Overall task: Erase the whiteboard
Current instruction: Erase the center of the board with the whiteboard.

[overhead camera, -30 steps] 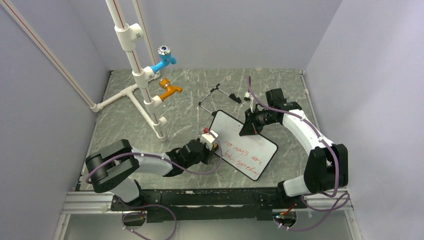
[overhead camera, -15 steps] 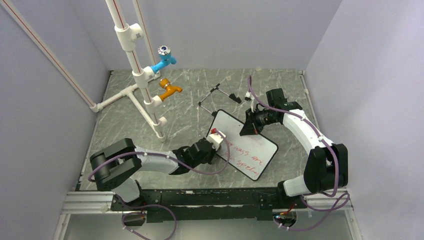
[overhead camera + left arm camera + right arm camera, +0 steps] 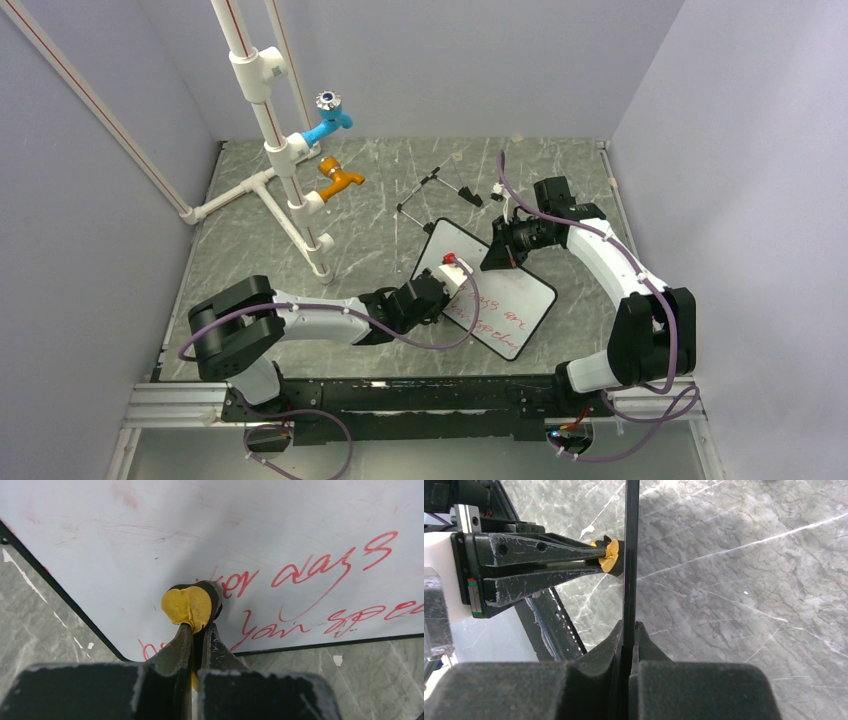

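the whiteboard (image 3: 505, 305) is sitting near the middle of the grey bench (image 3: 370, 210), between the two arms. the right hand (image 3: 629, 629) is pinching its far edge, fingers pressed tight on the thin frame. the left hand (image 3: 198, 630) is pinching a small yellow eraser (image 3: 187, 604) and pushing it flat against the white face, touching the red writing (image 3: 320, 570).

A white pipe frame (image 3: 258, 72) stood at the back left of the grey marbled desk (image 3: 240, 250). It carried a blue tap (image 3: 330, 120) above an orange tap (image 3: 340, 181). A thin black wire frame (image 3: 418, 191) lay near the desk's back middle.
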Controlling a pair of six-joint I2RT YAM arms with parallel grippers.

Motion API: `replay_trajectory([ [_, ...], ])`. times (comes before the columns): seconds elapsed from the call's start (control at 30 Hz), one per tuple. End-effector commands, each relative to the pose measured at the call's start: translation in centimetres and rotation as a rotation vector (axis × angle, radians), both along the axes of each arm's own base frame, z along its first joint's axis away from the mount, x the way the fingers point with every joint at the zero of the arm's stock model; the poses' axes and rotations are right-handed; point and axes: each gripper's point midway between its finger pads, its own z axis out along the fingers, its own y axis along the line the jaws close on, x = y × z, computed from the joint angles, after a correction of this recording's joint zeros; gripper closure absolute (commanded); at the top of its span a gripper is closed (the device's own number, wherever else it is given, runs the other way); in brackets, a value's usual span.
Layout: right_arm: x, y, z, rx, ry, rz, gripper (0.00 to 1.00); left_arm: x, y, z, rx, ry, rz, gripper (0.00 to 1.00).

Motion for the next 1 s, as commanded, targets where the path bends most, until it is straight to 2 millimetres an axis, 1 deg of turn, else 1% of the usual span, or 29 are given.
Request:
replay_trajectory([
  [0.0,-0.4,1.3,-0.3,0.025,-0.106,0.142,1.00,3.7,0.0,6.6,-0.191,-0.138,0.133,1.00],
  [0.1,-0.4,1.2,-0.3,0.024,-0.108,0.141,1.00,4.5,2.2,4.9,-0.188,-0.108,0.190,1.00],
  [0.17,-0.4,1.2,-0.3,0.024,-0.105,0.141,1.00,4.7,3.2,3.7,-0.187,-0.086,0.213,1.00],
  [0.23,-0.4,1.3,-0.4,0.025,-0.104,0.142,1.00,4.8,3.8,2.7,-0.183,-0.066,0.224,1.00],
  [0.3,-0.4,1.3,-0.4,0.025,-0.104,0.141,1.00,4.6,3.9,2.0,-0.183,-0.051,0.214,1.00],
  [0.37,-0.4,1.2,-0.4,0.024,-0.105,0.141,1.00,4.2,3.4,1.8,-0.196,-0.040,0.181,1.00],
  [0.47,-0.4,1.3,-0.4,0.023,-0.103,0.142,1.00,3.3,1.8,1.8,-0.217,-0.025,0.110,1.00],
  [0.63,-0.4,1.2,-0.5,0.022,-0.102,0.141,1.00,0.3,-1.2,1.6,-0.233,-0.013,0.001,1.00],
  [0.73,-0.4,1.3,-0.4,0.023,-0.101,0.142,1.00,-1.2,-2.3,1.5,-0.248,-0.007,-0.021,1.00],
  [0.83,-0.4,1.3,-0.5,0.024,-0.101,0.145,1.00,-1.6,-2.9,1.6,-0.271,-0.010,-0.032,1.00],
  [0.97,-0.4,1.3,-0.4,0.024,-0.101,0.144,1.00,-1.5,-3.4,2.5,-0.270,-0.029,-0.039,1.00],
])
